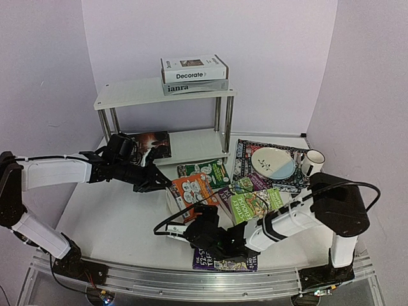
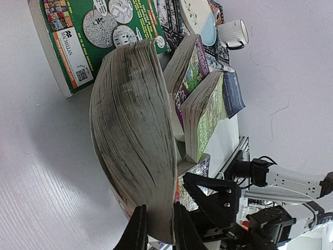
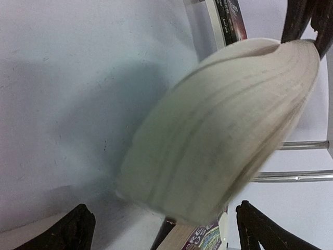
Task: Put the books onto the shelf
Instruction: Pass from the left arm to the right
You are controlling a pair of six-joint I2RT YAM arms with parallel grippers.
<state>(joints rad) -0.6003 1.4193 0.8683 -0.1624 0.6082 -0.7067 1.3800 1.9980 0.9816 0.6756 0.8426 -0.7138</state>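
Starting at the left, we find the left gripper (image 2: 158, 229) reaching in across the table. Its jaws are nipped tight on the page edge of the orange paperback (image 1: 193, 190). In its wrist view the thick block of pages bulges and sags away from the two fingers (a pinch on pages rather than on the whole book, as far as we can tell).

The book sits near the middle of the table, partly lifted. As best we can judge, its long axis points roughly toward the shelf (image 1: 159, 94). The shelf stands just beyond it, further from the arms, so the carry would run away from us. The lower tier (image 1: 197, 145) is the closer target. It holds one dark book (image 1: 152, 143) at its left end, with bare board to the right. The top tier already carries Decorate (image 1: 194, 69) stacked on ianra (image 1: 191, 87).

Further right, the right gripper (image 3: 169, 228) faces the same book from the near side. Its jaws are spread wide with nothing between them, and the drooping pages hang just ahead of its fingers. We judge the left arm both nearer the shelf and in charge of the book, while the right is placed to steady the sagging half.

Beyond that, a green paperback (image 1: 207, 171) and more Treehouse paperbacks (image 1: 255, 203) lie loose on the table.
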